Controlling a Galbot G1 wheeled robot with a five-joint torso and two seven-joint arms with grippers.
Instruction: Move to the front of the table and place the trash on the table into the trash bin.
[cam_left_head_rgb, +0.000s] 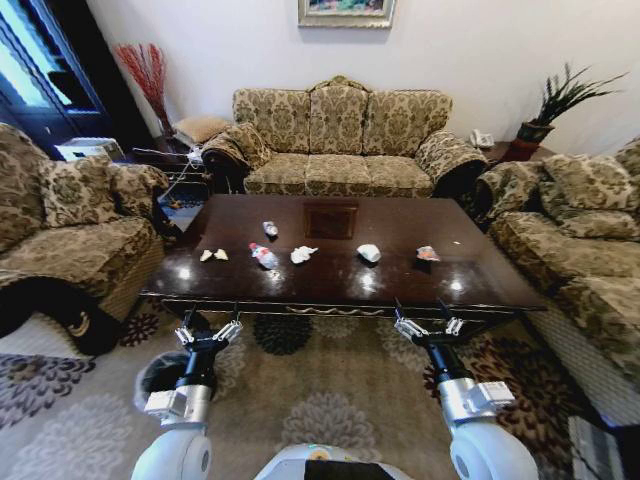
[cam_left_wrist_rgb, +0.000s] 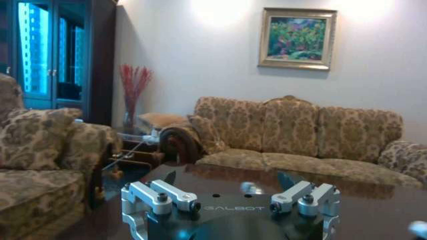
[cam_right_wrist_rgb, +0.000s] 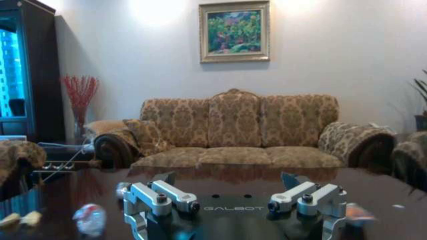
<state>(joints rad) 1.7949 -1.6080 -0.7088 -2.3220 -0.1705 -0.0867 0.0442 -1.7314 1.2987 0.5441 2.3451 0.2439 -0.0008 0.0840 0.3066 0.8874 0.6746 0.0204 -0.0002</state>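
table (cam_left_head_rgb: 400, 275) near edge open — sofas (cam_left_head_rgb: 70, 230) flank both sides

Sitting room w/ pale walls: a three-seat damask sofa (cam_left_head_rgb: 340, 140) in gold-brown floral fabric stands against the far wall, under a gilt-framed landscape painting (cam_left_head_rgb: 346, 12). Matching armchairs flank both sides, left (cam_left_head_rgb: 70, 230) & right (cam_left_head_rgb: 580, 240). Red dried stems in a vase (cam_left_head_rgb: 148, 75) fill the far left corner beside a dark glass-fronted cabinet (cam_left_wrist_rgb: 57, 60); a potted plant (cam_left_head_rgb: 555, 105) sits at far right. Patterned floral carpet (cam_left_head_rgb: 320, 400) covers the floor. Ceiling light glares on the wall above.
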